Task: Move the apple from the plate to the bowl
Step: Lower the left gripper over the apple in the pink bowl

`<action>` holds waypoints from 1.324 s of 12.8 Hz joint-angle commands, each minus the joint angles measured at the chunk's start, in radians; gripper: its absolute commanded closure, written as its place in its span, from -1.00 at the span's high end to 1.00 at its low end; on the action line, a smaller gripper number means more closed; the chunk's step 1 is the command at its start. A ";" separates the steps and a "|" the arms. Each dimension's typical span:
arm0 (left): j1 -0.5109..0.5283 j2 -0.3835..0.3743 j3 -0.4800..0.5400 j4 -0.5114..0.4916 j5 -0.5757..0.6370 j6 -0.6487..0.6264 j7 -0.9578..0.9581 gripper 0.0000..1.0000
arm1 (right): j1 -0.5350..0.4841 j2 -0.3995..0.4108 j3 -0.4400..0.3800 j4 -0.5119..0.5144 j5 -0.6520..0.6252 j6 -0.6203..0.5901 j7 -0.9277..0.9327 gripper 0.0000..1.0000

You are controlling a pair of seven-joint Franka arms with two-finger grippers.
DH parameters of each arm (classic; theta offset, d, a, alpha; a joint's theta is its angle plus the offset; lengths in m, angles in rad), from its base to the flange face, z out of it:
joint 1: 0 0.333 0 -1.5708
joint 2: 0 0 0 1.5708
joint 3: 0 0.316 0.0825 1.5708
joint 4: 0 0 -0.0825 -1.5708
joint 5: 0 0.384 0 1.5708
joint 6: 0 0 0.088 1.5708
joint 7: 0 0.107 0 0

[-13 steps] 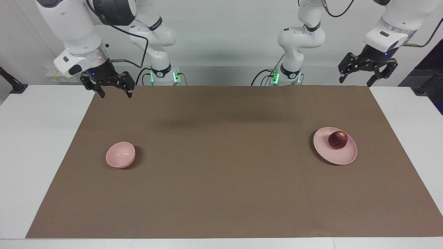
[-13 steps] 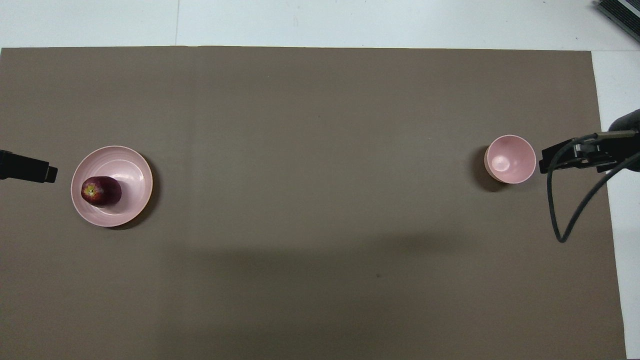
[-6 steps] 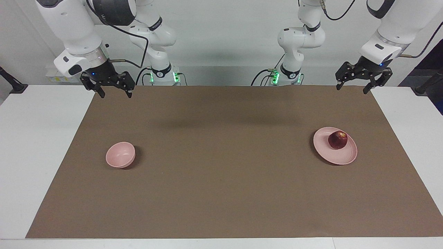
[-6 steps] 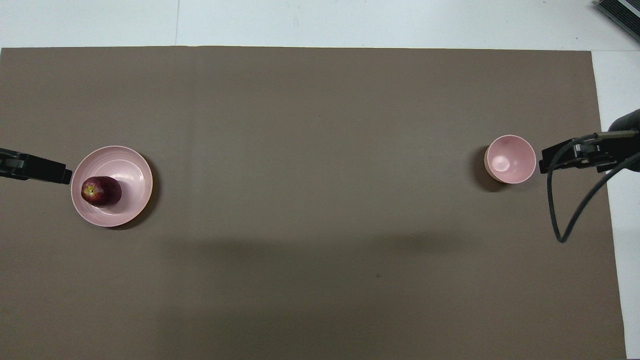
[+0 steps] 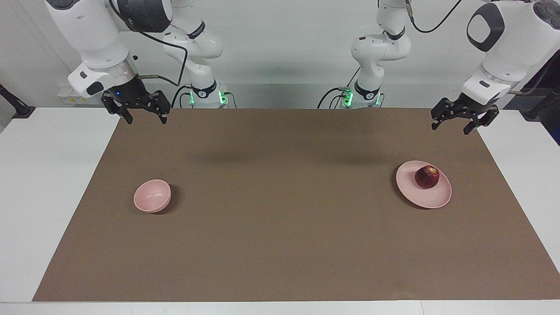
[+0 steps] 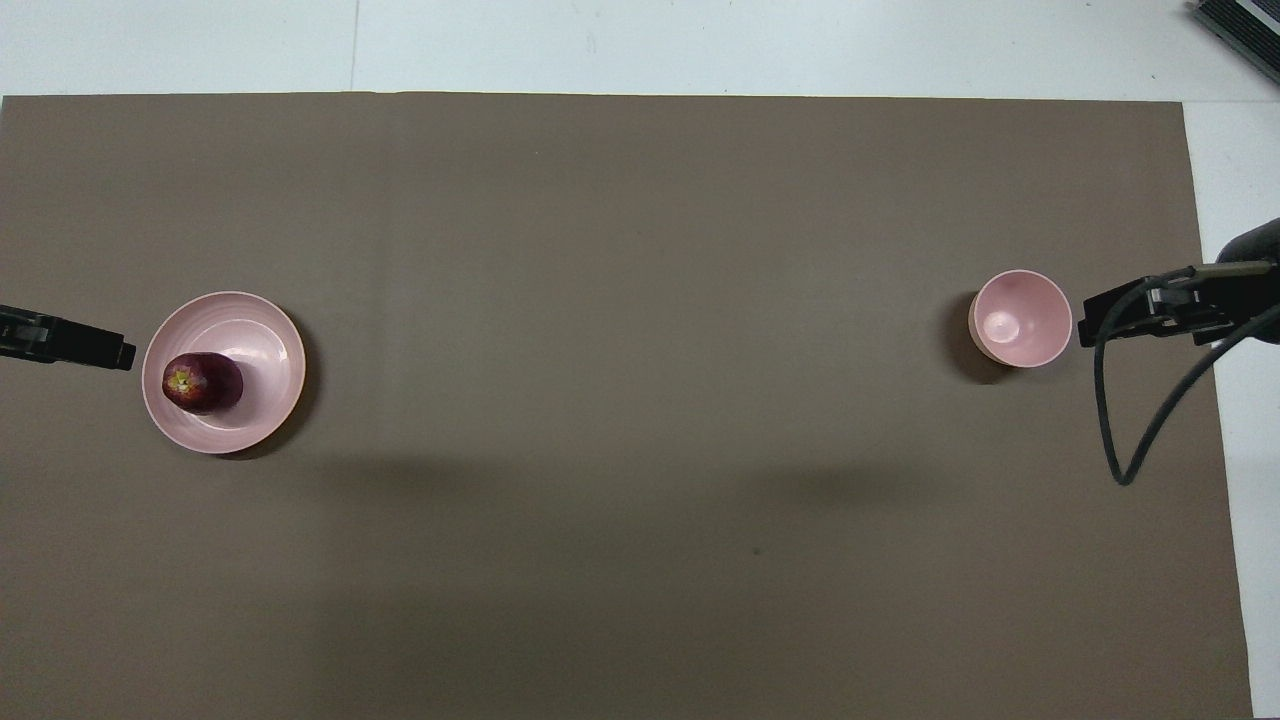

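Note:
The dark red apple (image 5: pixel 427 176) (image 6: pixel 202 382) rests on the flat pink plate (image 5: pixel 426 199) (image 6: pixel 268 345), toward the left arm's end of the table. The small deep pink bowl (image 5: pixel 152 196) (image 6: pixel 1020 318) stands empty toward the right arm's end. My left gripper (image 5: pixel 450 128) hangs open over the mat's edge at its own end, apart from the plate and holding nothing. My right gripper (image 5: pixel 147 120) waits open and empty above the mat's edge at the right arm's end.
A brown mat (image 5: pixel 280 227) covers most of the white table (image 5: pixel 43 183). A black cable (image 6: pixel 1135 440) loops down from the right arm beside the bowl.
My left gripper has come down lower over the mat's edge, closer to the plate. The right arm, apple, plate and bowl have not moved.

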 commanded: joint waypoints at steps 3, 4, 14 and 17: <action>0.033 -0.022 -0.005 -0.130 -0.012 0.161 0.035 1.00 | -0.009 0.000 0.007 0.004 -0.003 -0.011 -0.001 1.00; 0.036 -0.017 -0.005 -0.147 -0.012 0.184 0.035 1.00 | -0.009 0.000 0.009 0.004 -0.003 -0.011 -0.001 1.00; 0.067 0.082 -0.005 -0.350 -0.013 0.547 0.035 1.00 | -0.018 0.000 0.007 0.004 -0.006 -0.011 0.002 1.00; 0.070 0.104 -0.005 -0.370 -0.013 0.583 0.033 1.00 | -0.021 0.000 0.004 0.004 -0.010 -0.011 0.002 1.00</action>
